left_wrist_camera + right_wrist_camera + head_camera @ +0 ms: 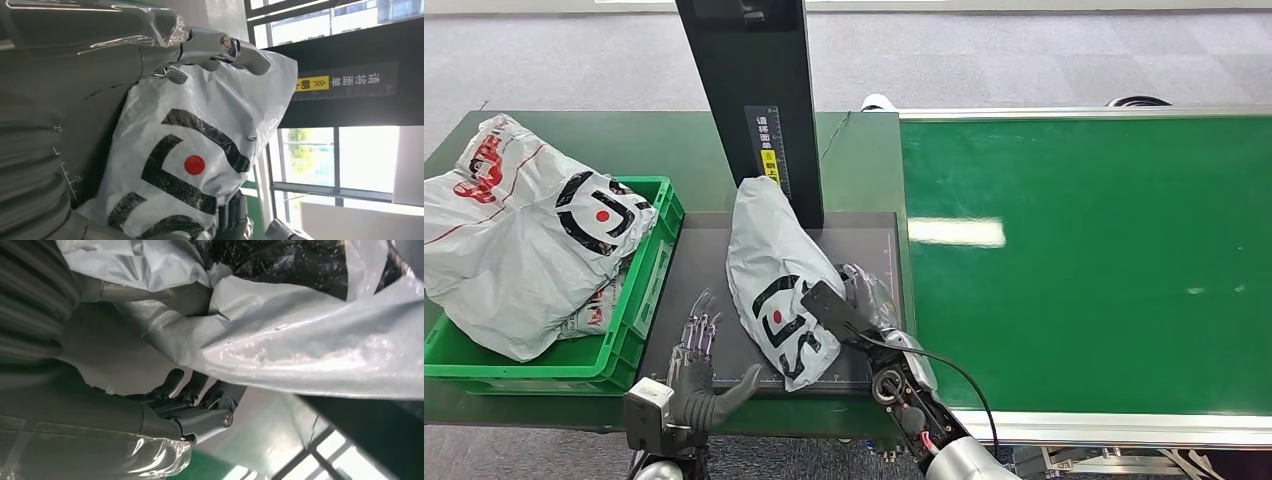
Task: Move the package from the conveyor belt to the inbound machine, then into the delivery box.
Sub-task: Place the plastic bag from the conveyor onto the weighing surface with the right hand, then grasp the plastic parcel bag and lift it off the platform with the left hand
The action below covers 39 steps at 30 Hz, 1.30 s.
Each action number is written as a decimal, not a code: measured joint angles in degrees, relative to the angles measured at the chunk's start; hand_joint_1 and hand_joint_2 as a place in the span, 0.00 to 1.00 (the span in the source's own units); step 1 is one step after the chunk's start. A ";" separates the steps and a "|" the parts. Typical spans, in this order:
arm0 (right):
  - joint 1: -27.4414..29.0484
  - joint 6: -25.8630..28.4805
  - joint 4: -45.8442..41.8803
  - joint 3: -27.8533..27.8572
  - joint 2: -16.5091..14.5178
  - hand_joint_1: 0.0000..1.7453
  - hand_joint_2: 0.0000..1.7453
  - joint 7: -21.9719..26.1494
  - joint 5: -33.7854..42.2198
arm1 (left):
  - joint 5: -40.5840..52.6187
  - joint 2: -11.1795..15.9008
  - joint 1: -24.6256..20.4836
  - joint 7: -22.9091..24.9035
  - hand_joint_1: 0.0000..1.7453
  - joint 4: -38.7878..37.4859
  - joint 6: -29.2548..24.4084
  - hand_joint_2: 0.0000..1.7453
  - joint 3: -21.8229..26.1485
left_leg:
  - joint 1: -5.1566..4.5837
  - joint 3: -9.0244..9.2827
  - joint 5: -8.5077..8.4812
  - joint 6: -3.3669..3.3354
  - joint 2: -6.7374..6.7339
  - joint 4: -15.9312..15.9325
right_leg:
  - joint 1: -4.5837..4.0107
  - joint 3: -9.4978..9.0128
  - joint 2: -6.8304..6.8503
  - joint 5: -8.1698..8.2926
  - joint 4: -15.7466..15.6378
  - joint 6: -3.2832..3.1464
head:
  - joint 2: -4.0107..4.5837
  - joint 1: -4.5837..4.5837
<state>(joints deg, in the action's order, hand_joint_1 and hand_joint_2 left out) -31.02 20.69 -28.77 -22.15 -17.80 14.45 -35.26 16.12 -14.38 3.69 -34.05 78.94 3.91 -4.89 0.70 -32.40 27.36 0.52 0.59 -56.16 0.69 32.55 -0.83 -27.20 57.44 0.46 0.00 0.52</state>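
The package [774,275], a grey-white plastic bag with a black logo and a red dot, is held tilted over the dark platform [699,255] of the inbound machine. My right hand [867,297] is at the package's right edge. In the right wrist view the package [300,340] drapes over that hand, whose thumb presses into a fold while its dark fingers [197,392] curl beneath. My left hand [699,350] hovers over the platform's front left, fingers spread, a little apart from the bag. The left wrist view faces the package [200,150] past the silver fingers [220,45].
The machine's black post [754,100] rises right behind the package. A green crate [652,285] on the left holds several similar bags [514,240]. The green conveyor belt [1084,260] runs along the right, with a metal rail at its near edge.
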 joint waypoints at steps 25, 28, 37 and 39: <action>7.91 -5.94 -15.16 9.79 1.13 0.00 1.00 20.50 18.52 | 0.05 0.15 -0.80 -1.56 0.00 -1.42 -1.18 1.00 0.03 | 0.00 -0.01 0.02 0.00 -0.02 0.00 | 0.00 0.02 0.00 0.00 0.00 0.00 | 0.00 0.01; 10.28 -7.00 -19.23 10.97 1.27 0.00 1.00 20.50 19.80 | 0.06 0.17 -0.80 -1.83 0.00 -1.48 -1.18 1.00 0.06 | 0.00 -0.01 0.02 0.01 -0.01 0.00 | 0.00 0.03 0.01 -0.01 -0.01 0.00 | 0.00 0.01; 18.78 -11.68 -33.97 15.42 0.96 0.00 1.00 25.03 31.63 | 1.60 0.13 0.21 -1.47 0.00 -0.02 -1.76 1.00 0.26 | 0.00 -0.05 0.03 0.01 0.04 0.00 | 0.00 0.04 0.05 -0.02 -0.01 0.02 | 0.00 0.01; 21.60 -14.39 -39.36 17.22 0.69 0.00 1.00 25.44 36.59 | 2.20 0.13 0.71 -1.09 0.00 0.79 -1.79 1.00 0.44 | 0.00 -0.08 0.04 0.01 0.03 0.00 | 0.01 0.07 0.05 -0.03 -0.01 0.02 | 0.00 0.01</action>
<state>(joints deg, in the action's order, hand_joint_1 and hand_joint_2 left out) -9.41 6.31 -68.12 -4.93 -17.11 39.89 1.33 18.32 -14.25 4.40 -35.14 79.73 2.12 -4.45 0.70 -32.48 27.40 0.52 0.62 -56.15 0.70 32.62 -0.79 -27.23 57.43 0.48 0.00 0.52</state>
